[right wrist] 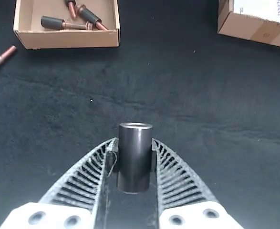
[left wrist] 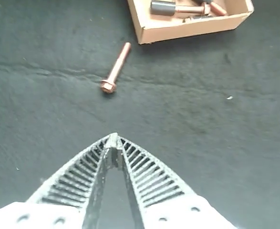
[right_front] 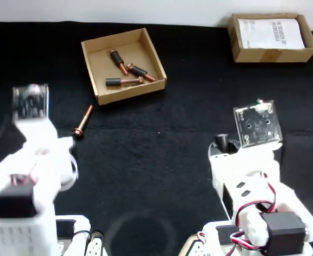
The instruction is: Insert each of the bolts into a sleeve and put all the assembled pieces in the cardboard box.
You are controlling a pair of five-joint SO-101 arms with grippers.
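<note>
One paper-holding carton [right wrist: 248, 26] beyond sleeve [right wrist: 135, 157]

The left arm [right_front: 33, 160] has its jaws pressed together tip to tip, nothing between them. The right arm [right_front: 247, 181] has its jaws clamped on a dark sleeve [right wrist: 135, 155], upright between them.

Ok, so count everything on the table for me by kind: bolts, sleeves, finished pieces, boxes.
Assembled bolt-and-sleeve pieces: 3
Loose bolt: 1
Loose sleeve, held in the right pincer: 1
Cardboard boxes: 2
Total: 7
</note>
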